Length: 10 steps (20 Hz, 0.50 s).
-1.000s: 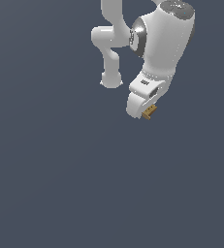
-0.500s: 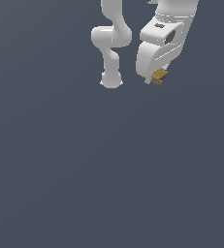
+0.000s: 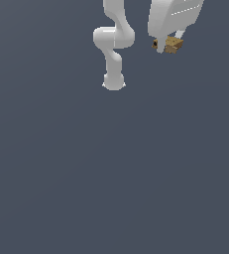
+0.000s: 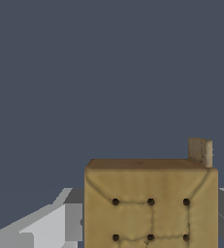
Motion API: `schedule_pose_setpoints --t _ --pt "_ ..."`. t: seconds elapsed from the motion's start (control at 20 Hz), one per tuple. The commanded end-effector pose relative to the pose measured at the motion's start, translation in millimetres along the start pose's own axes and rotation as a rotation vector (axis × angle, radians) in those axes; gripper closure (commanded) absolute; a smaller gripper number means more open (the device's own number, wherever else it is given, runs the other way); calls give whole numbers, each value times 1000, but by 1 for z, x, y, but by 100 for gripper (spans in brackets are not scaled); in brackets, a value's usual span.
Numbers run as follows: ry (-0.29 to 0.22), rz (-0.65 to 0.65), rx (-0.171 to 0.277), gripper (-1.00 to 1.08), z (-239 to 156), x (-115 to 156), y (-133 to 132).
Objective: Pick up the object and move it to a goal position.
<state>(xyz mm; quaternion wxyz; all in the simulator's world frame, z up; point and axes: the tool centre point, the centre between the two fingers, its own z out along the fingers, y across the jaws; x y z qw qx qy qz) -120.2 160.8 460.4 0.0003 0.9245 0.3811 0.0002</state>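
Note:
The object (image 3: pixel 173 45) is a tiny tan-brown boxy block, held high near the top of the exterior view, toward the exterior view's right. My white gripper (image 3: pixel 167 45) is shut on it, the hand above cut off by the frame's upper edge. In the wrist view the object (image 4: pixel 150 203) fills the near field: a padded tan face with small dark dots and stitched seams, and a small tan tab at one corner. Grey fingers (image 4: pixel 72 220) show on both sides of it, pressed against its sides.
The arm's white links and base (image 3: pixel 113 82) stand at the upper middle of the exterior view. A plain dark grey-blue floor (image 3: pixel 111 173) stretches under everything.
My gripper has risen steadily and drifted toward the exterior view's right, carrying the object with it. The wrist above the hand has left the frame at the top.

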Motion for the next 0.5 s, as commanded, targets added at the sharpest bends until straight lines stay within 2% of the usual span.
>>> schedule_pose_setpoints --t 0.0,0.45 --pt "-1 0 1 108 -14 -3 -5" --pt "0 2 1 108 -33 -5 -12"
